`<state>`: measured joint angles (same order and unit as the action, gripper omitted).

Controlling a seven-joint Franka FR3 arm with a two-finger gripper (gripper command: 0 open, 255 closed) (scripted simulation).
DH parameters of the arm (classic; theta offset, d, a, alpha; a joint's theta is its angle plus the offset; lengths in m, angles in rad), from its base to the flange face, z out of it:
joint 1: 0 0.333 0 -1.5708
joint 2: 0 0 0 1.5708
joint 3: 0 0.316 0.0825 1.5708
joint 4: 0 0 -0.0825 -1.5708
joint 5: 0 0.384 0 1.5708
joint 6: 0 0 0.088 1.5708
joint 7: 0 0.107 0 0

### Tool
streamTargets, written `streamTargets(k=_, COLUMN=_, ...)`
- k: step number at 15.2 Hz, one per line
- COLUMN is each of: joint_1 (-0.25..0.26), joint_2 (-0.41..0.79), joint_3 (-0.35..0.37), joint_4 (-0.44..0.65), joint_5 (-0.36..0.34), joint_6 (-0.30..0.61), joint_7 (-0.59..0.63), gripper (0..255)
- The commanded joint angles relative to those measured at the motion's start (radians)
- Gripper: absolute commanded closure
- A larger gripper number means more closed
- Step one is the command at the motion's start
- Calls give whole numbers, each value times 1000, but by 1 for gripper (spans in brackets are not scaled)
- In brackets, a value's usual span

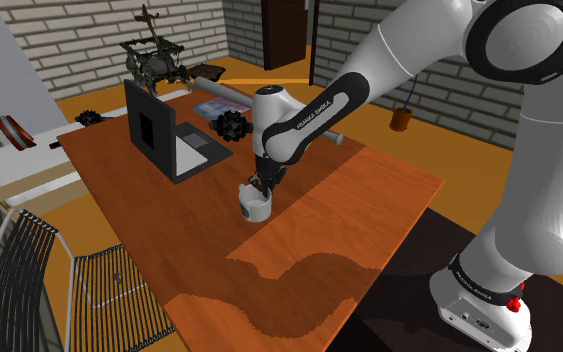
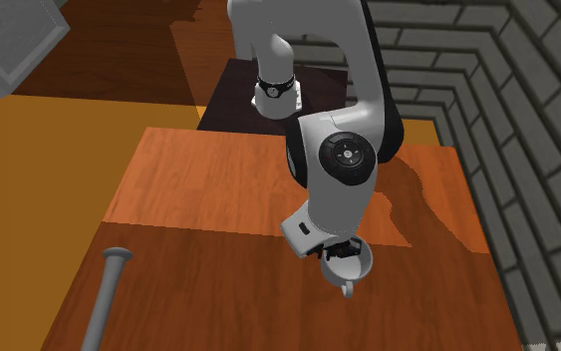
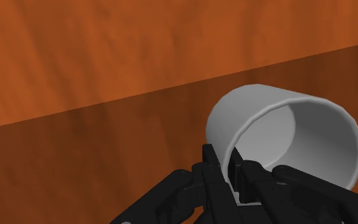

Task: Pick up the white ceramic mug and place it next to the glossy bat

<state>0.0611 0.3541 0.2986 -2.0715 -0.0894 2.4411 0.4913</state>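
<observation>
The white mug [image 1: 255, 207] sits upright near the middle of the desk [image 1: 369, 215], mouth up, with its small handle toward 6 o'clock in the second exterior view. I cannot tell whether its base has cleared the wood. The tool [image 3: 231, 172] is clamped on it: in the wrist view the black fingers pinch one side of the wall, one inside the rim and one outside.

The grey bat [image 2: 104, 299] lies at about 8 o'clock from the mug in the second exterior view, well apart. In the shoulder view it runs behind the arm at roughly 12 o'clock, with a dark laptop [image 1: 164, 130] at 10 o'clock.

A one-wall pinch gives little hold against twisting, so the mug could pivot or slip during a quick carry. The bat is round, and a nudge from the mug or the arm would likely roll it. A low path could also clip the laptop.
</observation>
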Motion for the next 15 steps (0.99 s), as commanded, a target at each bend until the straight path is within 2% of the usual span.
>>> streamTargets(k=1, joint_1=0, joint_2=0, joint_3=0, joint_4=0, joint_5=0, joint_6=0, joint_7=0, gripper=255)
streamTargets(k=4, joint_1=0, joint_2=0, joint_3=0, joint_4=0, joint_5=0, joint_6=0, joint_7=0, gripper=255)
streamTargets(k=15, joint_1=-15, joint_2=-98, joint_3=19, joint_4=30, joint_5=42, joint_6=-125, joint_7=-24, gripper=255)
